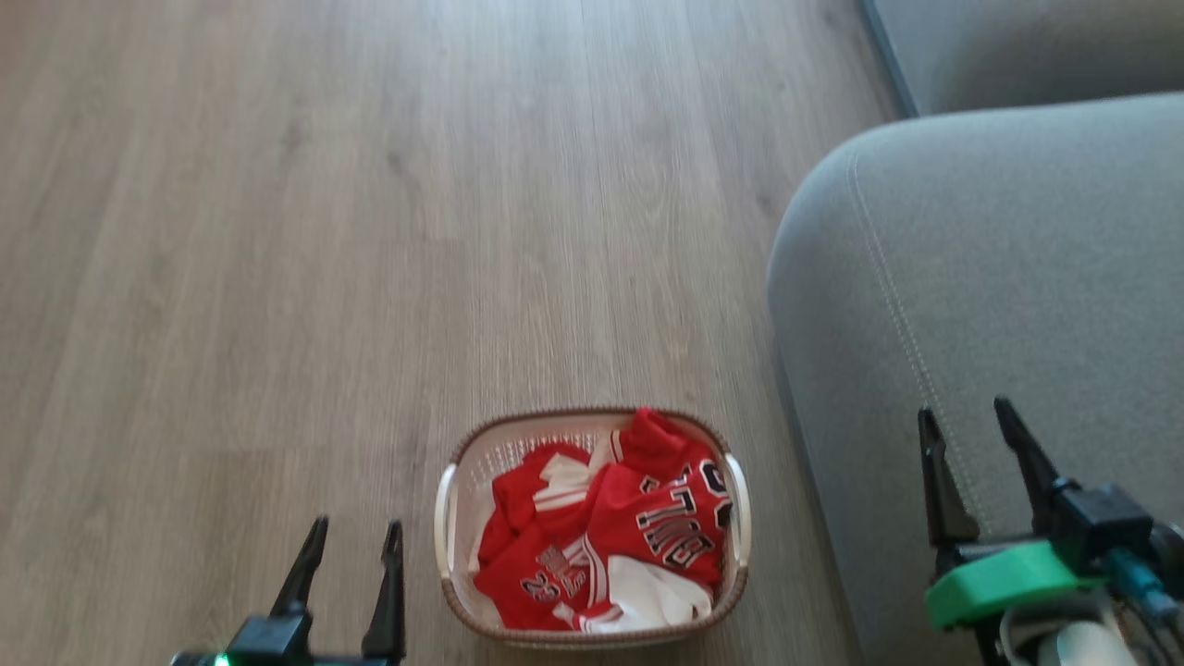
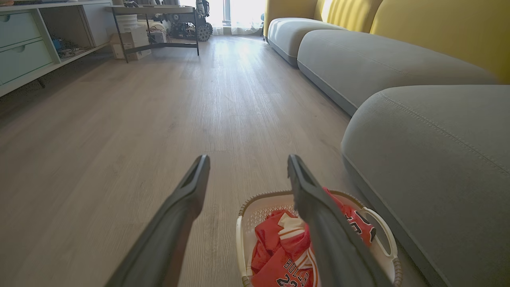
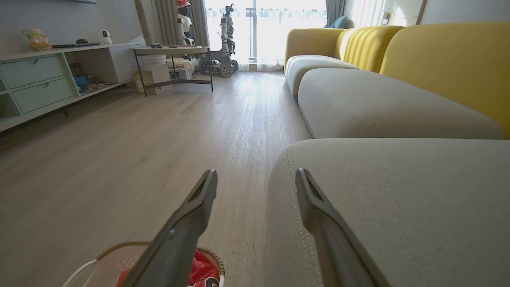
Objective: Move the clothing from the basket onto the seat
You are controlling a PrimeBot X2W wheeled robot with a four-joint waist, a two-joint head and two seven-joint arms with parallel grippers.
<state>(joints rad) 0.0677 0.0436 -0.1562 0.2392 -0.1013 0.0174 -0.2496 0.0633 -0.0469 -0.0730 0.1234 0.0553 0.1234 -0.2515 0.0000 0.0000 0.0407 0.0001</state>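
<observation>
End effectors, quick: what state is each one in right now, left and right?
Left end effector: open, holding nothing.
Right end effector: open, holding nothing.

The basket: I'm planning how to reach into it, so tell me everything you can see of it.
The basket is a small oval tub of white plastic with perforated walls, a brown woven rim and a white handle on each short side. It stands upright on the wooden floor, close beside the grey seat but apart from it, holding crumpled red clothing.
</observation>
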